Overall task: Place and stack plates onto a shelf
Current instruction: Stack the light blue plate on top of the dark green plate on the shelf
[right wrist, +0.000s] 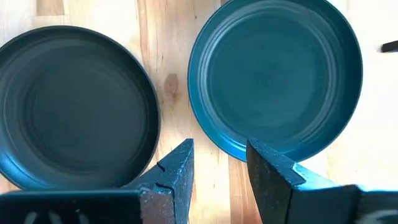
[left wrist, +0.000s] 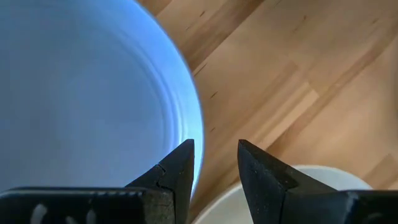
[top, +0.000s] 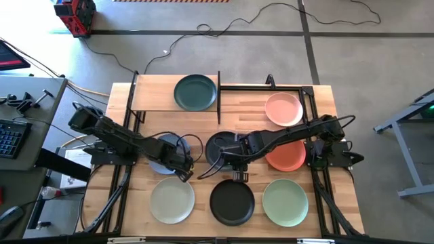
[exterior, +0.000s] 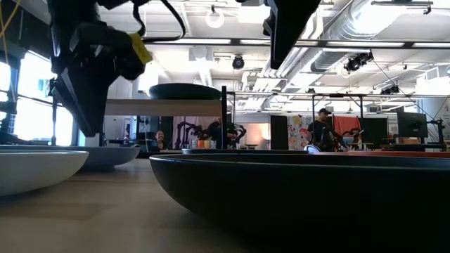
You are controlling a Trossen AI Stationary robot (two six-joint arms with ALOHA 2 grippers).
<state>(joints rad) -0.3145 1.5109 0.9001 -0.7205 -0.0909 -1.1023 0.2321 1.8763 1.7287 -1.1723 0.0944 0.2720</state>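
My left gripper (left wrist: 216, 163) is open and points down just above the blue plate's (left wrist: 81, 93) rim. One finger is over the plate and the other is over the wood next to the pale cream-green plate (top: 172, 200). My right gripper (right wrist: 219, 163) hangs open, higher up, above the gap between the charcoal plate (right wrist: 68, 106) and the dark teal plate (right wrist: 273, 74). The teal plate (top: 195, 92) lies flat on the shelf (top: 152, 93). The pink (top: 283, 109), orange-red (top: 288, 157), black (top: 232, 202) and sage green (top: 285, 202) plates rest flat on the table.
The shelf's black rods (top: 219, 98) stand at the table's far side, right of the teal plate. The shelf board left of that plate is bare. In the low view the black plate (exterior: 302, 190) fills the foreground. People (exterior: 320, 130) sit in the room beyond.
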